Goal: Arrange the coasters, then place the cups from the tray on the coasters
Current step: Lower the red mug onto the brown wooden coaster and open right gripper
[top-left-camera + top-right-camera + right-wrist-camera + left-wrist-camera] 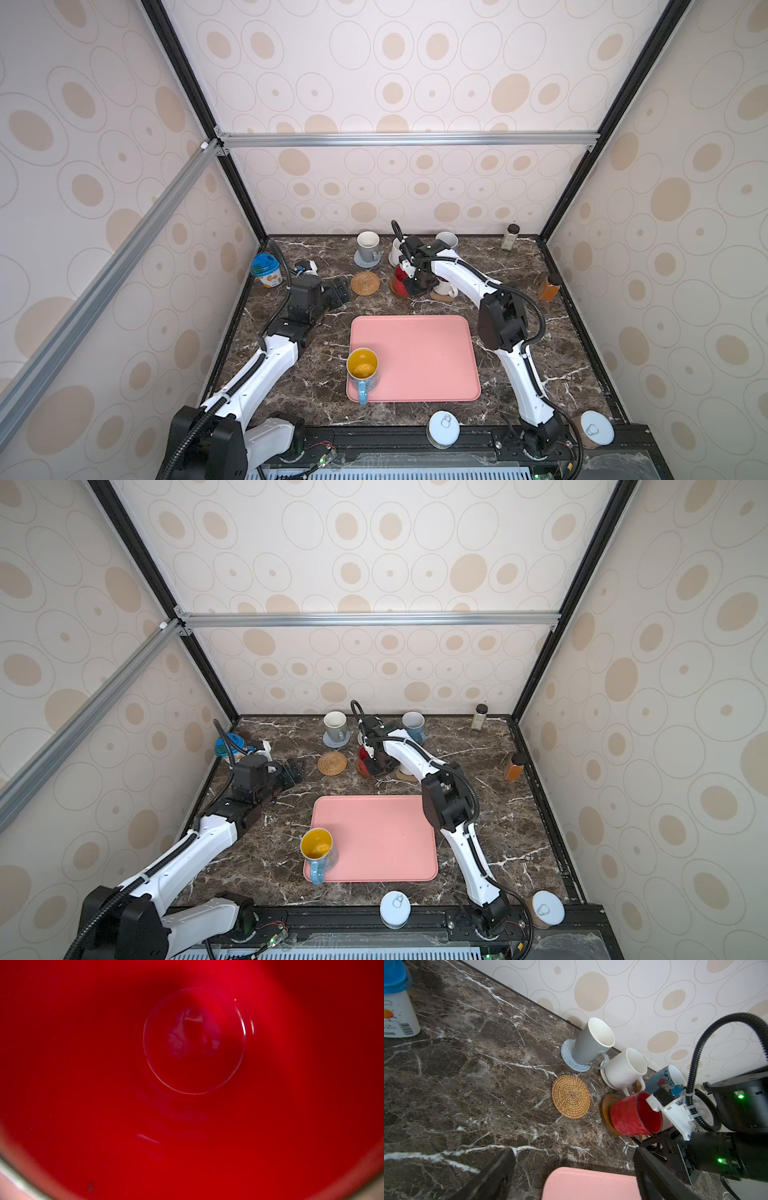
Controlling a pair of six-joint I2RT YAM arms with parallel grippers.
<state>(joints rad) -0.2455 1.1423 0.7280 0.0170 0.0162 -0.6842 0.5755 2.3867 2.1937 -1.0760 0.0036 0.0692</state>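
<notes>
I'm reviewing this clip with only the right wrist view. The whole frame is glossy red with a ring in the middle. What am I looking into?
Observer: The inside of the red mug, which stands on a wooden coaster next to a tan woven coaster.
Operator: Are any mugs still on the tray?
Observer: One, the blue mug with a yellow inside, at the near left corner of the pink tray.
Operator: Is there a free coaster for it?
Observer: The tan woven coaster is bare, and the left end effector is open next to it.
</notes>
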